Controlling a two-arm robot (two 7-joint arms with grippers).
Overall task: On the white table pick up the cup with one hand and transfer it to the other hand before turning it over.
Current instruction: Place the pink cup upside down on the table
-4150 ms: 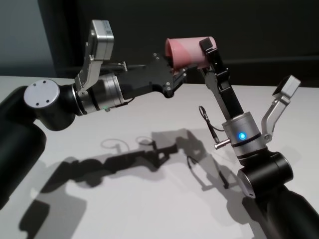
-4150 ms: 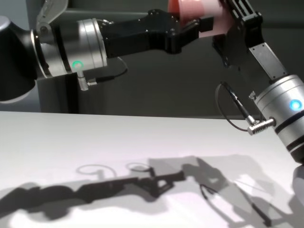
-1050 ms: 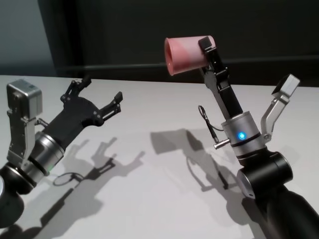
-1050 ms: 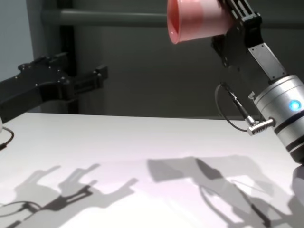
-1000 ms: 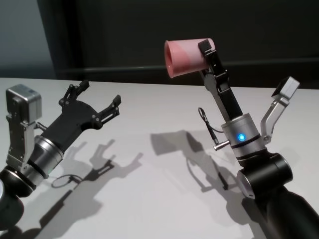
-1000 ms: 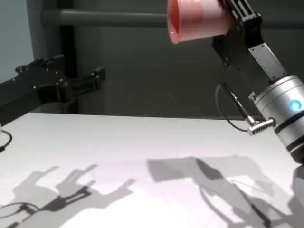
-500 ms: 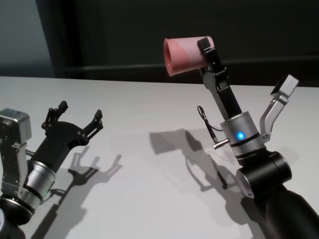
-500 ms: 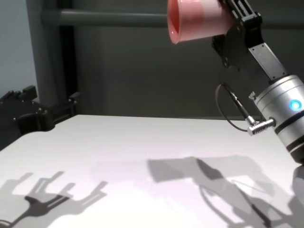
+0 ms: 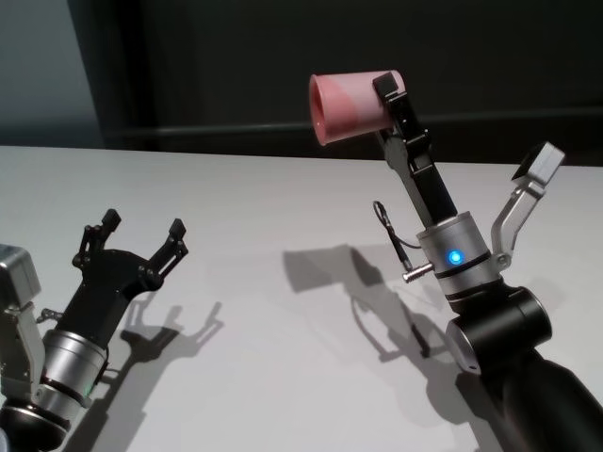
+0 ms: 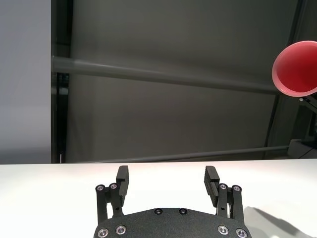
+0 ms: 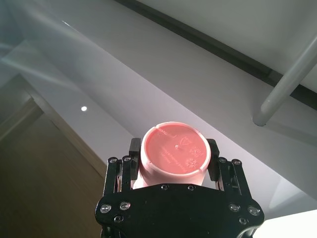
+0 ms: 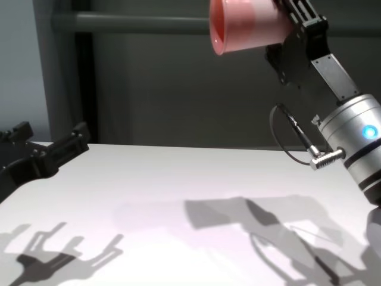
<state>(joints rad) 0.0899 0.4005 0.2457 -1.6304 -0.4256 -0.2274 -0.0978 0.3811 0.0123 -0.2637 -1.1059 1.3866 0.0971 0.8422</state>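
Since half a second ago the left gripper point(image 9: 132, 238) has sunk lower toward the robot's left, fingers spread and empty above the white table point(image 9: 264, 188). High on the right, the right gripper point(image 11: 173, 156) clamps the cup point(image 9: 347, 104) on its side; only the right wrist view shows its flat base, which the head view hides
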